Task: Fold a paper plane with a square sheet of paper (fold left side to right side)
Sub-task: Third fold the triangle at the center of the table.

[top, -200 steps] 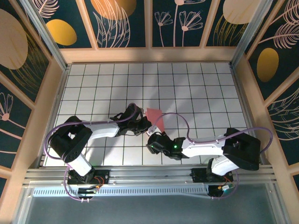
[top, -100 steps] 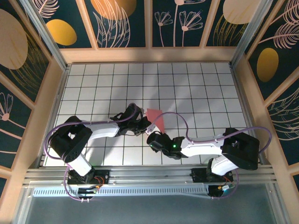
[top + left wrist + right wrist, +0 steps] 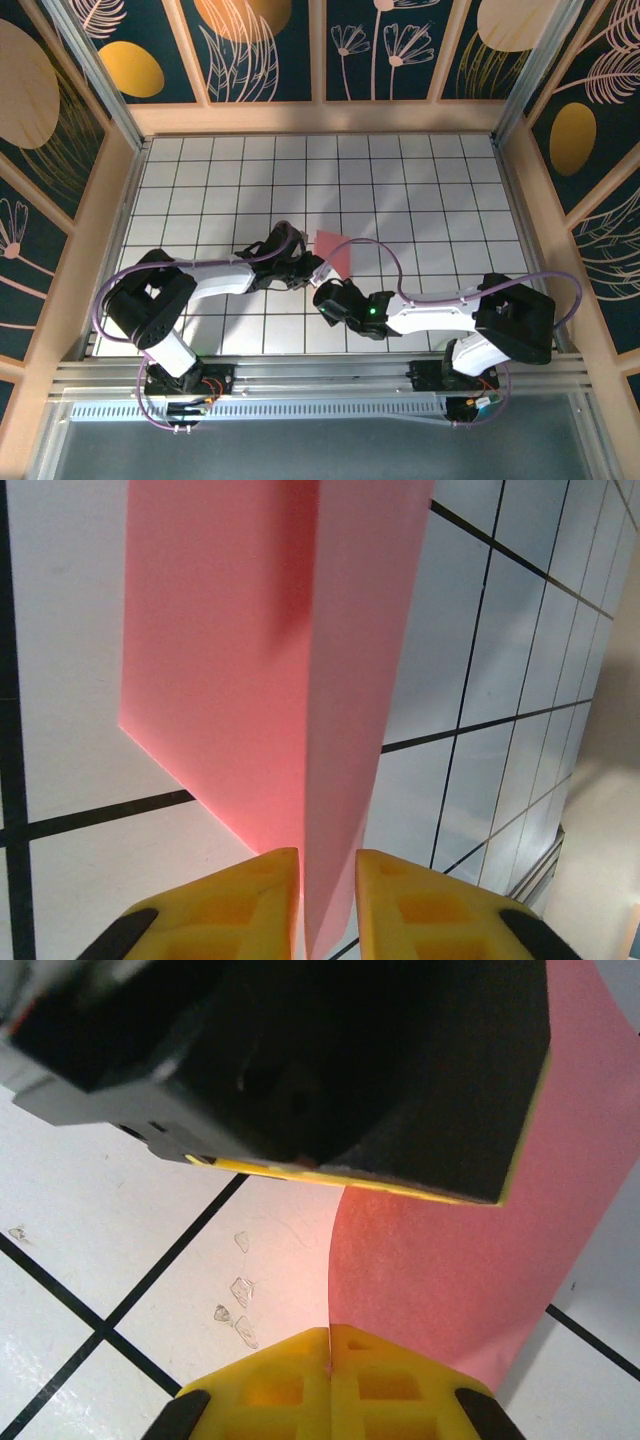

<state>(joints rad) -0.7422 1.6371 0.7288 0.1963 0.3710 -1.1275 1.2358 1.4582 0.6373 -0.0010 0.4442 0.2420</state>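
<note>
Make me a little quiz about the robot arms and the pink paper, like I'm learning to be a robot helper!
1. Pick one: what colour is the sheet of paper on the table?
A. green
B. salmon-pink
C. blue
2. True or false: the right gripper is closed, with an edge of the paper pinched between its fingers.
3. Fill in the blank: the tips of the left gripper are coloured ______.

Key: 1 B; 2 true; 3 yellow.
</note>
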